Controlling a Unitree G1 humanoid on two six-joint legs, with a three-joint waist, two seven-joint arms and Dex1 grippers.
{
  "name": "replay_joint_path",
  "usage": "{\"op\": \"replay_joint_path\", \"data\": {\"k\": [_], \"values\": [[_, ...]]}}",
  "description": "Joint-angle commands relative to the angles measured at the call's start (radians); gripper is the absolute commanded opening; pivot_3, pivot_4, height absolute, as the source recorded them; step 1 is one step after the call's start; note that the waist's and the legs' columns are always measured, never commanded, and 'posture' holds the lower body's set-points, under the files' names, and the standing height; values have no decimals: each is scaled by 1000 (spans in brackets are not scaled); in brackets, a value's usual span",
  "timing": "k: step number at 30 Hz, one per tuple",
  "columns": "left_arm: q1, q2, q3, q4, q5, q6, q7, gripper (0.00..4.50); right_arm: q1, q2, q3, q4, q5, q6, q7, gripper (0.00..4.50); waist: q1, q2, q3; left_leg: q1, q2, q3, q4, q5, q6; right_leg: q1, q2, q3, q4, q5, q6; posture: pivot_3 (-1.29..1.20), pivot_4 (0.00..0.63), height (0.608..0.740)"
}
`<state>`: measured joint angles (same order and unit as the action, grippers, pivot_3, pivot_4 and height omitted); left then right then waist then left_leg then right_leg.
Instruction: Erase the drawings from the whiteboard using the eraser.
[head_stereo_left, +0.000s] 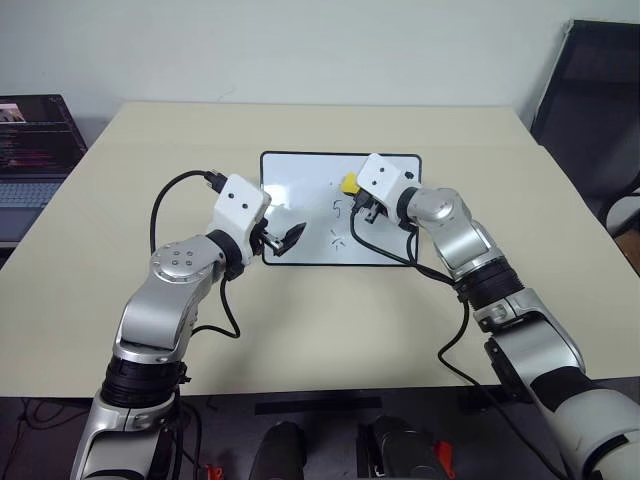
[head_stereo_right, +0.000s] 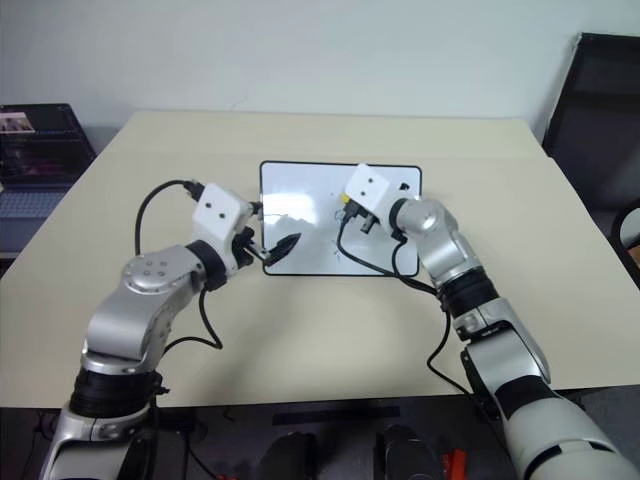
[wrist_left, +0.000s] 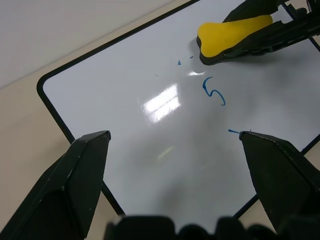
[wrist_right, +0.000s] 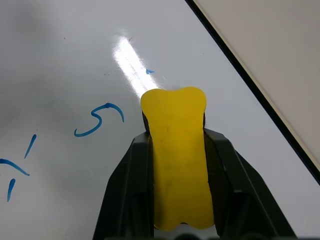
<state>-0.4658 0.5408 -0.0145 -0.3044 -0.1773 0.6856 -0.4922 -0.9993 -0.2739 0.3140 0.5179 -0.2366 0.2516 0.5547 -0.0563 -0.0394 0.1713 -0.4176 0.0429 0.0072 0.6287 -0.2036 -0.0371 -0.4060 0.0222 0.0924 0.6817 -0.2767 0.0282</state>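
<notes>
Whiteboard (head_stereo_left: 300, 190) flat at table (head_stereo_left: 130, 230) centre, long side across. Right gripper (wrist_right: 176, 150) clamped on yellow eraser (wrist_right: 177, 160), one finger per long side, eraser tip held above board near its far right part, some way in from the far edge. Top drawing mostly gone: only small blue specks (wrist_right: 149, 71) just off eraser tip. "5" mark (wrist_right: 97, 120) intact, near eraser, not touching. Star-like strokes (wrist_right: 15, 165) below the 5, toward near edge, intact. Left gripper (wrist_left: 175, 165) released, fingers spread wide, hovering over near-left part of board, tips (head_stereo_left: 290, 238) by near edge; contact w/ board not clear. Laptop (head_stereo_left: 30, 150) at far left, off table. Dark chair (head_stereo_left: 600, 110) at far right.
</notes>
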Motion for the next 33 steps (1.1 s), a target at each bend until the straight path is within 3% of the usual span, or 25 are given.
{"op": "replay_joint_path", "data": {"k": [1, 9, 18, 26, 33], "values": [[-20, -6, 3, -16, 0, -27, -1, 4500, -15, -13, -10, -3, -20, -9, -17, 1012, 0, 0, 0, 0, 0, 0, 0, 0, 0, 0, 0, 0, 0, 0, 0, 0, 150, 740], [-6, -12, 5, -10, 8, -47, 7, 4500, -68, 100, 37, 58, -46, -84, -43, 1012, -16, 0, 0, 1, 1, 0, 0, 0, 0, 0, 0, 2, 0, 0, 0, 0, 150, 740], [-3, -28, 1, -22, 12, -39, 22, 4500, -127, 123, 27, 130, -58, -133, -75, 1012, -17, 0, 0, -1, 0, -2, -1, 0, 0, -1, -1, 0, -1, 0, 0, 0, 150, 740], [-12, -25, -2, -10, 8, -43, 12, 4500, -89, 49, 38, 121, -74, -118, -44, 1012, -16, 0, 0, -1, 0, -2, -1, 0, 0, -1, -1, 0, 0, 0, 0, 0, 150, 740], [-18, -23, -8, 6, 8, -55, -3, 4500, 40, -66, 33, -37, -77, -52, 18, 1012, -4, 0, 0, 0, -1, -2, 0, 0, 0, 0, -1, 0, 0, 0, 0, 0, 150, 740]]}}
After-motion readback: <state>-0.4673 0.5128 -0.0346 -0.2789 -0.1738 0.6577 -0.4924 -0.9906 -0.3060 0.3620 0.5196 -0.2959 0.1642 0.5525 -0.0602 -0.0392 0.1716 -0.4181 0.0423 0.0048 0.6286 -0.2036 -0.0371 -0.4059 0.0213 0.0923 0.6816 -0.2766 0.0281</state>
